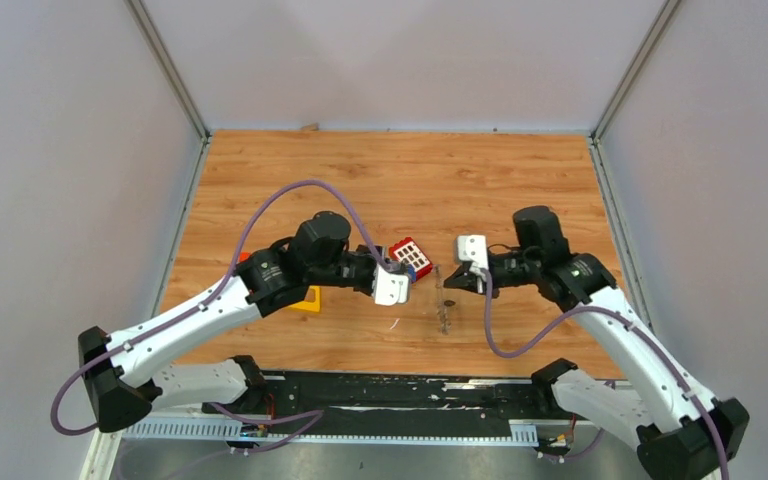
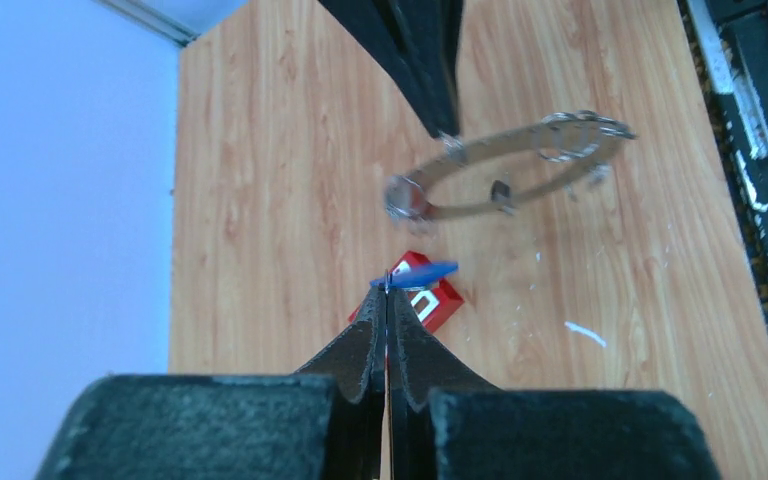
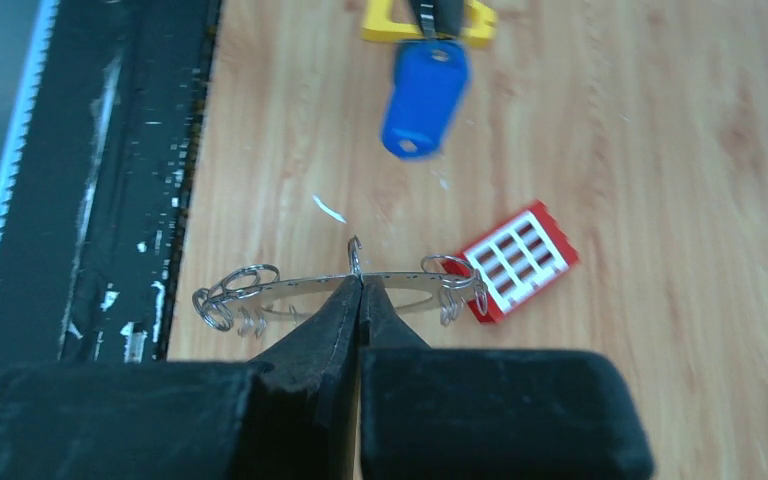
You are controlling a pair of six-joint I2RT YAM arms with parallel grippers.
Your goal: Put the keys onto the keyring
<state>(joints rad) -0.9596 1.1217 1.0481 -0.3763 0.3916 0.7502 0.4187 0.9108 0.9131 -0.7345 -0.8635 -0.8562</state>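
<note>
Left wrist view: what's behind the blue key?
The red block, lying on the wooden table. The blue key and the left gripper cover part of it, so its full face is hidden.

Two end effectors: one left end effector point(image 2: 388, 295) and one right end effector point(image 3: 360, 290). One keyring point(image 3: 300, 287), its small silvery loops too blurred to count. One blue-headed key point(image 3: 423, 95). One red block point(image 1: 412, 257) with white squares. One yellow triangular frame point(image 1: 308, 299). One small orange bit point(image 1: 243, 257). One table point(image 1: 400, 170).
</note>
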